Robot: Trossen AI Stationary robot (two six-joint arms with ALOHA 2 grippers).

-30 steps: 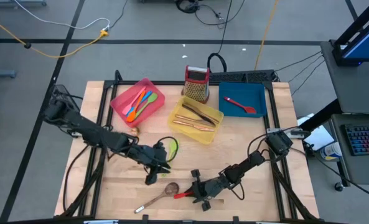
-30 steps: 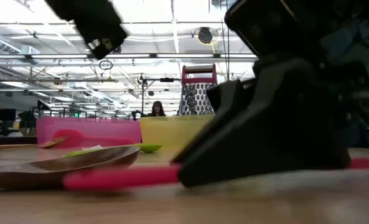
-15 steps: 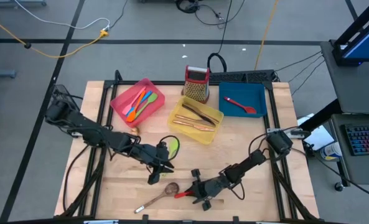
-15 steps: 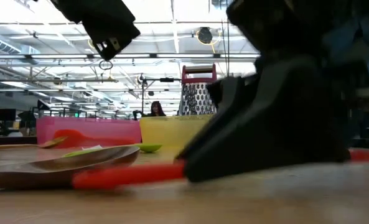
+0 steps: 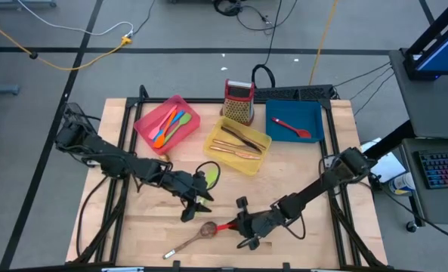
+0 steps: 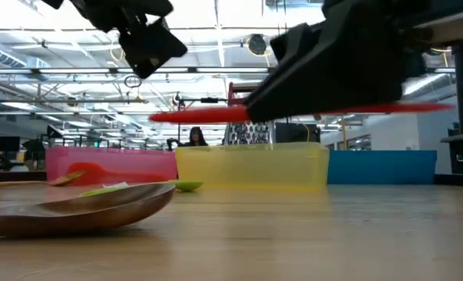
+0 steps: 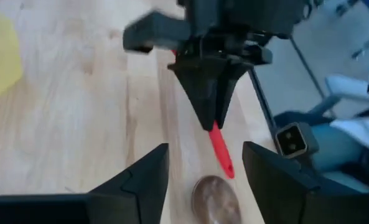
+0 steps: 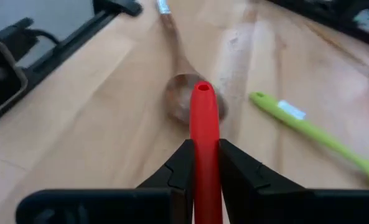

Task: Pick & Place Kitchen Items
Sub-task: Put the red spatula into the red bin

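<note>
The right gripper (image 5: 244,224) pinches a red utensil (image 8: 204,134) by its handle, lifted above the worktop (image 5: 314,170); its working end is seen edge-on. The left gripper (image 7: 204,177), jaws spread and empty, hovers near a brownish spoon (image 5: 195,236) beside a green spatula (image 8: 308,130).

Light wood table (image 5: 299,170), dark frame at edges. Directly on it: pink tray (image 5: 167,122), yellow tray (image 5: 238,144), blue tray (image 5: 295,121) across far side; box grater (image 5: 239,101) upright behind yellow. Nearer front: brownish wooden spoon (image 5: 193,236) lying flat; green spatula (image 5: 209,178) just beyond it.
</note>
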